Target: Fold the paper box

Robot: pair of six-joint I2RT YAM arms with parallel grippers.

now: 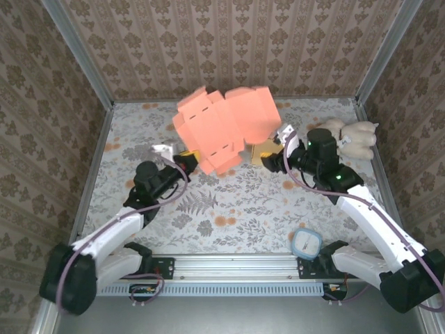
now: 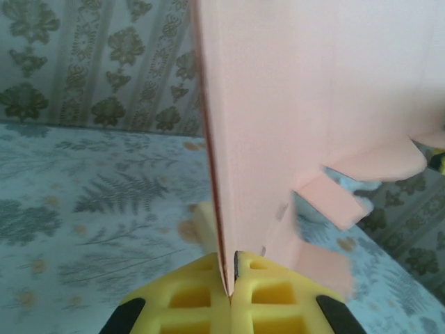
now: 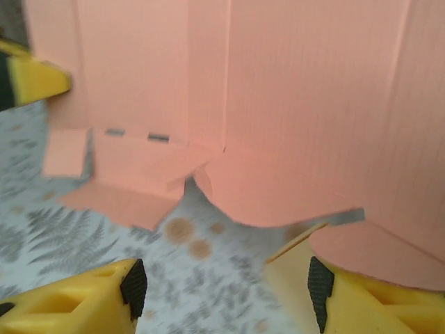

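Two claws tend the paper box [image 1: 226, 132], which is propped half-upright over the far middle of the table [image 1: 229, 209]: the left claw [image 2: 231, 282] is pinched shut on its lower edge, presumably as an anchor, while the right claw [image 3: 222, 285] gapes just beside a flap, holding nothing.

Your right gripper [image 3: 222, 289] has its jaws standing apart. Its yellow fingers [image 3: 69, 303] sit low at either corner, with floral table [image 3: 208, 278] and part of a tan cardboard box between them. The box [image 3: 292, 104] rises across the top, its orange panels upright and creased along fold lines. Its lower right flap [image 3: 375, 254] lies over your right finger, touching it. At lower left, smaller flaps [image 3: 118, 188] sag toward the table below two dark slots [image 3: 115, 132]. The left gripper's fingertip [image 3: 38, 80] sits at the box's left edge.
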